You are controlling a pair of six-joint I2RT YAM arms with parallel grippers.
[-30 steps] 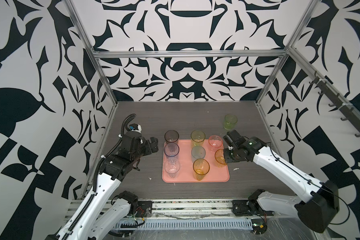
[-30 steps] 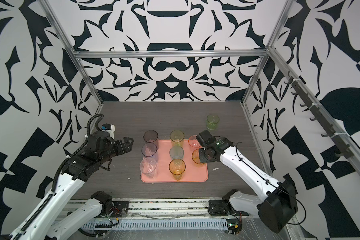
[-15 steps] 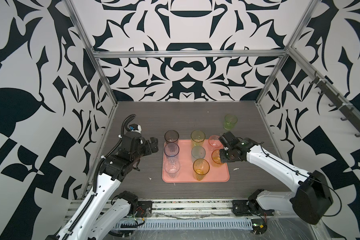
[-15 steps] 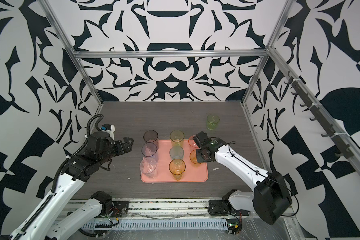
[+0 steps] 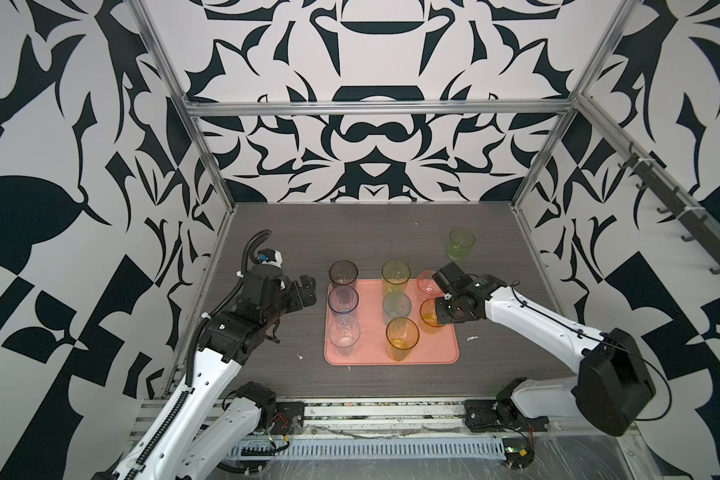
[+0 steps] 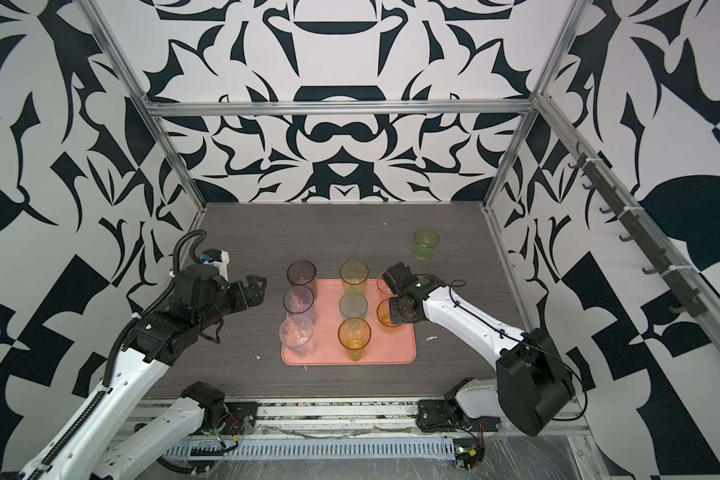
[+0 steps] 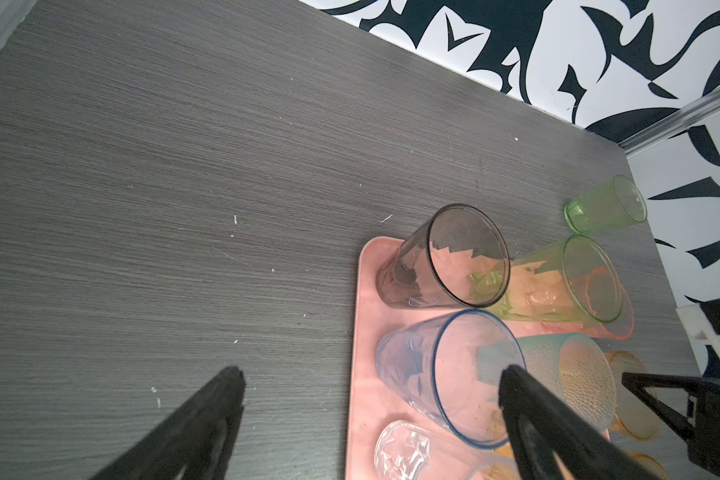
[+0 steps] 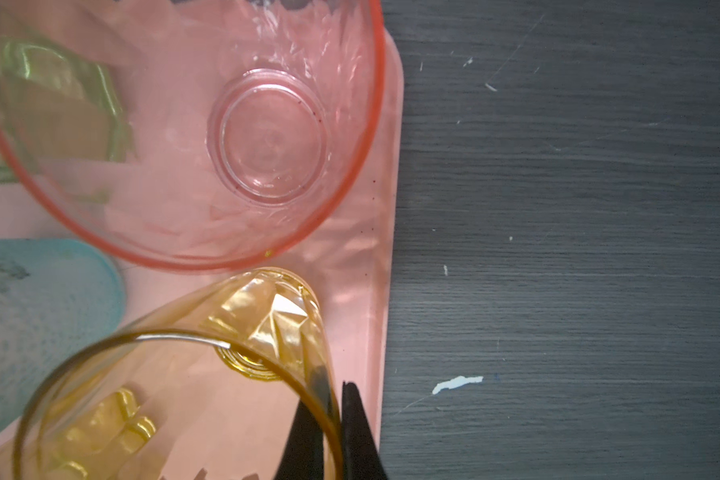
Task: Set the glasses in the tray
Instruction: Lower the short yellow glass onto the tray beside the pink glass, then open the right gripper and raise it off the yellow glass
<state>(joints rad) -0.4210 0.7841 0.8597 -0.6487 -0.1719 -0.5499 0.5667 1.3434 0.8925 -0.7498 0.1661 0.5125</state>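
The salmon-pink tray [image 5: 437, 353] [image 6: 395, 353] lies mid-table. On it stand several glasses: smoky grey [image 5: 343, 272], blue [image 5: 343, 299], clear [image 5: 344, 336], yellow-green [image 5: 395, 276], teal [image 5: 396, 305], tall amber [image 5: 402, 336] and short pink [image 5: 427, 282]. My right gripper [image 5: 440, 309] [image 8: 334, 415] is shut on the wall of a short amber glass [image 5: 429, 318] [image 8: 175, 374] over the tray's right side; whether its base touches the tray I cannot tell. A green glass [image 5: 460, 243] [image 6: 425, 243] stands alone on the table behind. My left gripper [image 5: 305, 291] [image 7: 371, 374] hangs open and empty, left of the tray.
The dark wood-grain table [image 5: 267, 232] is boxed in by patterned walls with metal posts [image 5: 528, 183] at the back corners. A rail with hooks [image 5: 678, 208] runs along the right wall. Small white specks [image 5: 471, 338] lie beside the tray.
My right gripper has carried the short amber glass a little to the left, further over the tray. The left arm has stayed still.
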